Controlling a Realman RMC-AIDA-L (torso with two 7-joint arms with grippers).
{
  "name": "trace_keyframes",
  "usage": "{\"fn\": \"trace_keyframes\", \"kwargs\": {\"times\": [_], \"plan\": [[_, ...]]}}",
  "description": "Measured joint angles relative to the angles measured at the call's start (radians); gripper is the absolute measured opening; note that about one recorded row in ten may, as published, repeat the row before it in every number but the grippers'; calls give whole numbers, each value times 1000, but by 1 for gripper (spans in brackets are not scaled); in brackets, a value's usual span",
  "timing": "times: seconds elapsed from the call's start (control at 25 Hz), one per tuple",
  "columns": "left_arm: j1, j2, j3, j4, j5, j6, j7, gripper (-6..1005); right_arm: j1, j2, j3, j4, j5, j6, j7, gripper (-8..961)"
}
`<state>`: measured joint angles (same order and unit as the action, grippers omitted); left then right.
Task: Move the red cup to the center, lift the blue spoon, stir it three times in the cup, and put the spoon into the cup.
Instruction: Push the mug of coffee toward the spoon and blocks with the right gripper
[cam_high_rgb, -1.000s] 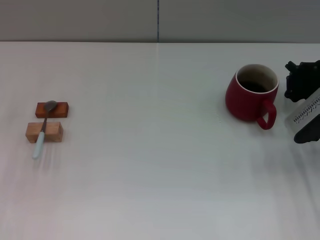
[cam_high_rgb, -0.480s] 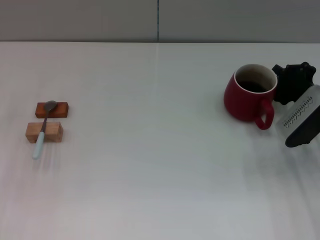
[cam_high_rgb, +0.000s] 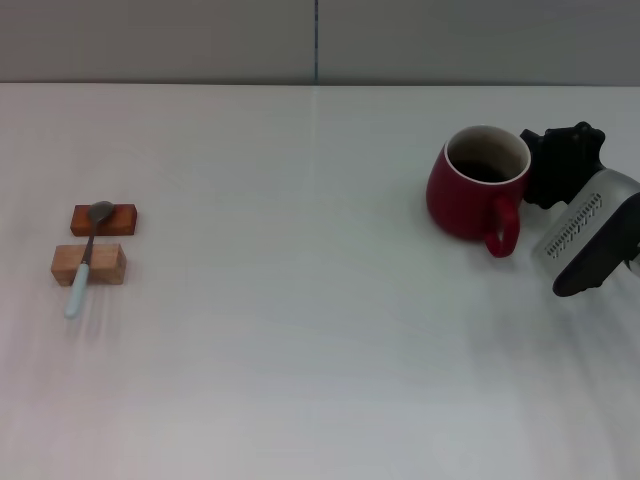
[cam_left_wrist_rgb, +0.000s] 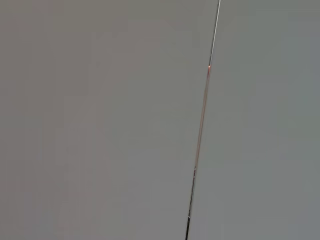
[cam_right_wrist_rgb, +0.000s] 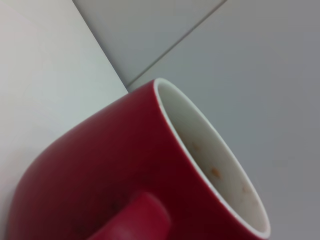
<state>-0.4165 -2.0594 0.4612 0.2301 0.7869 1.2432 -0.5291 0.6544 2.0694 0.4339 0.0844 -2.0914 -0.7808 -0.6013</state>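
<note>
Jaws state: cannot tell. Right gripper (cam_high_rgb: 548, 168) touches red cup (cam_high_rgb: 472, 196), far side from blue spoon (cam_high_rgb: 84, 258); center lies between.

A white table (cam_high_rgb: 300, 350) fills the scene, with a grey wall behind it. On the right stands the red cup (cam_high_rgb: 470, 200), upright, its handle turned toward the near side. The right gripper (cam_high_rgb: 553, 165), black, sits against the cup's right side at the rim; its fingers cannot be made out. Far to the left, well apart from the cup, the blue spoon (cam_high_rgb: 84, 262) lies across two small wooden blocks (cam_high_rgb: 90, 264), its grey bowl on the farther, redder block and its handle reaching past the nearer one.
</note>
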Motion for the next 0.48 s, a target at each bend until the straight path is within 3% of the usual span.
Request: {"fn": "trace_keyframes", "kwargs": {"times": [0.48], "plan": [[-5,1,1,0,0,-2,0,841,18,0,-12,41,-50,10,1,5]]}}
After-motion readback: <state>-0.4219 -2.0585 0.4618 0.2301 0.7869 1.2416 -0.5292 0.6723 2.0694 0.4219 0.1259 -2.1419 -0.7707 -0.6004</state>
